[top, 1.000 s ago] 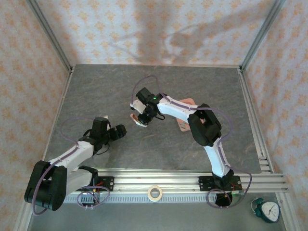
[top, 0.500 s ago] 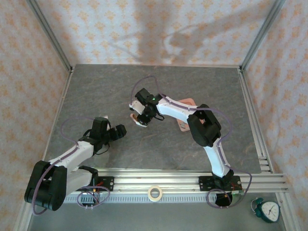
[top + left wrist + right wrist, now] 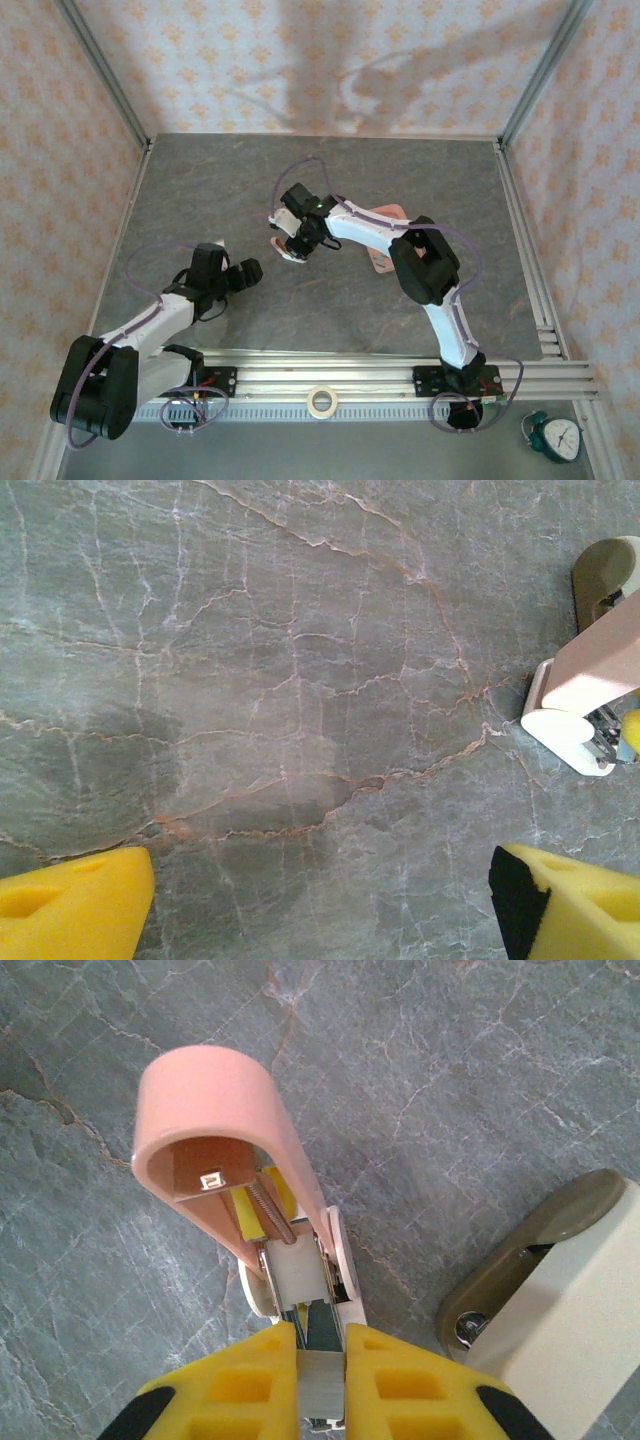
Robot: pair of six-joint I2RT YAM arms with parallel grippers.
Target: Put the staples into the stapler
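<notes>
The left pincer (image 3: 320,905) hovers low over the bare bench (image 3: 250,680), jaws spread wide and gripping nothing. The stapler (image 3: 235,1150) lies off to its right, apart from it. The stapler sits near the middle of the bench, seemingly resting on its white base, with its pink lid swung up and the spring and metal channel exposed. The right pincer (image 3: 320,1360) is right at its near end, clamped almost fully shut on a thin grey metal strip that looks like the staples (image 3: 320,1375), lined up lengthwise with the channel. I cannot tell how far the strip sits inside the channel. Behind the right arm lies the pink tray (image 3: 392,212). The main risk, as I judge it, is that nothing steadies the stapler. A push along the channel could slide or twist the light body across the smooth stone, so the strip rides up over the channel wall rather than seating. A slight tilt of the strip could jam it at the mouth or snap it into loose pieces. Letting go too soon could drop it beside the stapler, and a knock on the raised lid could shut it onto the fingers.
</notes>
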